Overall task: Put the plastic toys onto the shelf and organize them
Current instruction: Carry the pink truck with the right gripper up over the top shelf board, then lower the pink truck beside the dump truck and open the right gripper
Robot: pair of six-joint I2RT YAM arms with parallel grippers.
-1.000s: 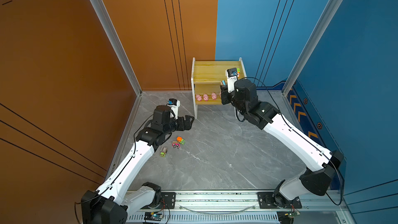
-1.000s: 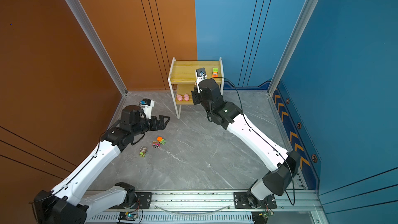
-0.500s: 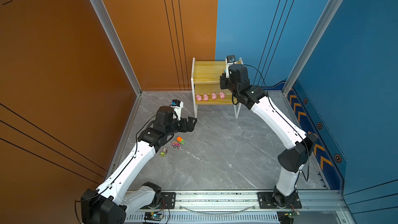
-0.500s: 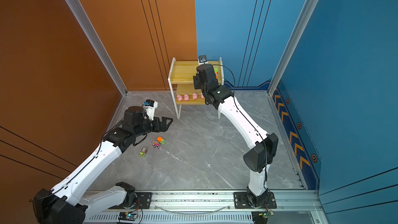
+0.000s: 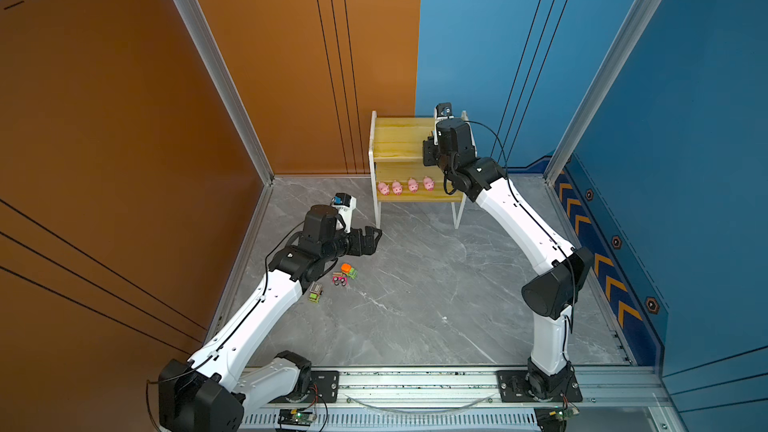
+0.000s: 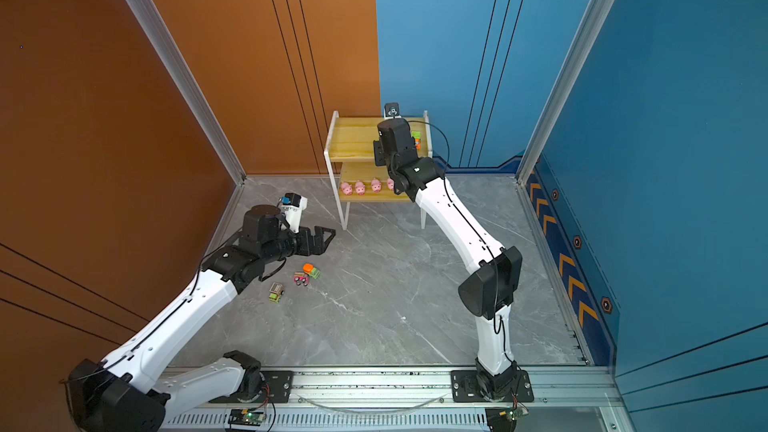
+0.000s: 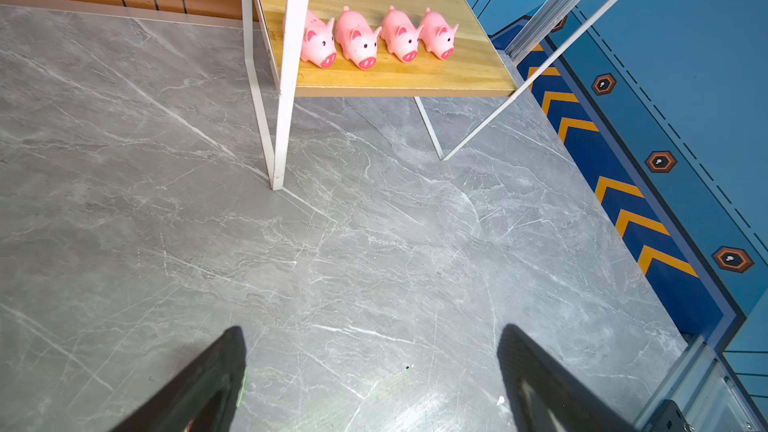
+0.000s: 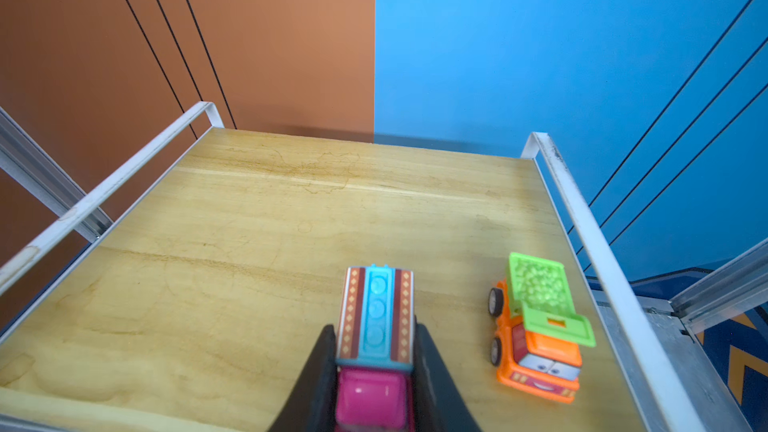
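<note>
The shelf [image 5: 397, 139] stands at the back, and several pink pigs [image 5: 405, 186] line its lower board [image 7: 415, 76]. Over the upper board [image 8: 291, 222] my right gripper [image 8: 375, 328] is shut on a pink truck with a blue bed [image 8: 377, 305], held just above the wood. An orange truck with a green bed [image 8: 536, 326] sits on that board beside it, toward the right rail. Three more trucks [image 5: 339, 280] lie on the floor at the left. My left gripper [image 5: 372, 238] hovers open and empty past them, near the shelf's front left leg [image 7: 282, 139].
White side rails [image 8: 582, 222] edge the upper board. The orange wall [image 5: 291, 76] and the blue wall [image 5: 478, 56] rise close behind the shelf. Grey marble floor [image 5: 415, 284] spreads between the arms, with the base rail [image 5: 415, 380] at the front.
My right arm has moved in over the upper board, still holding the pink truck. The left gripper has barely shifted.
</note>
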